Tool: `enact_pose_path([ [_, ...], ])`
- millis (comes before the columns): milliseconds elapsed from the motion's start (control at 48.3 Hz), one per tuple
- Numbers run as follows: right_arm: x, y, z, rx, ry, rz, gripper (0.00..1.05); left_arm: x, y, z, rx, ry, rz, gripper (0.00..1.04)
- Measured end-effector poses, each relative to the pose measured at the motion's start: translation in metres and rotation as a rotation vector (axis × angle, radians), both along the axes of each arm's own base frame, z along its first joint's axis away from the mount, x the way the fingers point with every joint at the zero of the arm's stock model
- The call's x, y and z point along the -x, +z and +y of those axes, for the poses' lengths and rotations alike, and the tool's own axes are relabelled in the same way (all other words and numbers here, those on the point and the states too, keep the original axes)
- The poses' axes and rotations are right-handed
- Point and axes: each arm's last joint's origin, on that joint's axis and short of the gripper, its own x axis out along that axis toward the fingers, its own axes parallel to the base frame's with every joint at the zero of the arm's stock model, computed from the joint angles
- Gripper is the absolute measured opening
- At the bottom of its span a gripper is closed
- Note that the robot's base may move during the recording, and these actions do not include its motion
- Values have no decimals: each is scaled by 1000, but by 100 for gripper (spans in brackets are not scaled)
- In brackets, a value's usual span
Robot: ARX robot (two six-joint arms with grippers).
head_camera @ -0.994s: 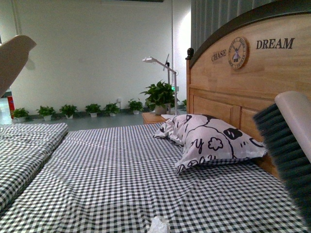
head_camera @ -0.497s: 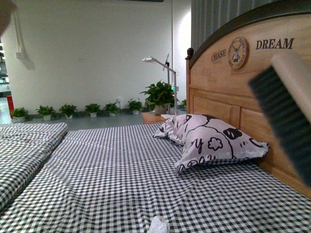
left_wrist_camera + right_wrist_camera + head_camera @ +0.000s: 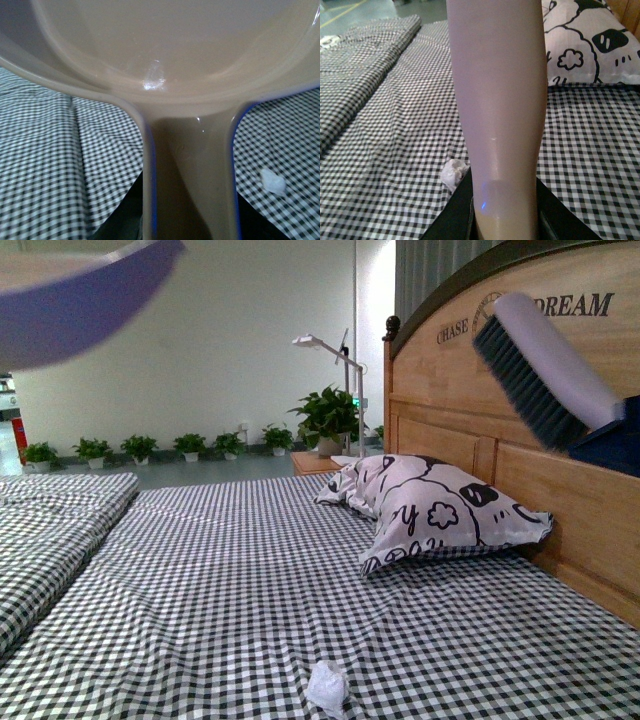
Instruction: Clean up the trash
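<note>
trash (image 3: pixel 326 686), a small crumpled white wad, lies on the checked sheet (image 3: pixel 200 580) at the near edge of the front view, roughly midway between the arms, well apart from the pillow (image 3: pixel 440 515) by the headboard (image 3: pixel 450 410). left gripper (image 3: pixel 187 225) is clamped round the dustpan (image 3: pixel 175 60) handle, dark jaw parts showing either side of it; the pan is held high and blurred at the upper left of the front view. right gripper (image 3: pixel 505 220) is closed on the brush (image 3: pixel 495 100) handle, bristles raised in front of the headboard. both tools are in the air, nothing is touching the wad. step in hand, by my reading: bring both tools down to the sheet. to do it well, set the pan lip flat on the fabric just beside the wad on the left arm's side, mouth facing it. lower the brush on the far side, bristles just touching cloth. sweep short and light toward the pan. risks: the sheet is soft and creased, so a hard press may bunch it and tuck the wad under the lip, and a fast flick could bounce so light a wad past the pan.
</note>
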Motion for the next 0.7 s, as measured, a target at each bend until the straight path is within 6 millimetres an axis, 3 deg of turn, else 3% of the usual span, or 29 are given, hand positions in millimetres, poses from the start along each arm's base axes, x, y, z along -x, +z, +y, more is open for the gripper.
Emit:
enact_pose_path([
  [166,-47,-22,13,43,-23,111,19,-40,-50,-18,-119,-106,125,23],
  [228,-66,-44,21,70,-36,179,19,-54,-80,-24,-185,-171,201,23],
  [373,-93,-88,37,110,-19,326,19,-67,-122,-32,-287,-343,337,23],
  [704,-125,-123,56,161,-17,447,19,-87,-147,-30,-511,-506,396,23],
])
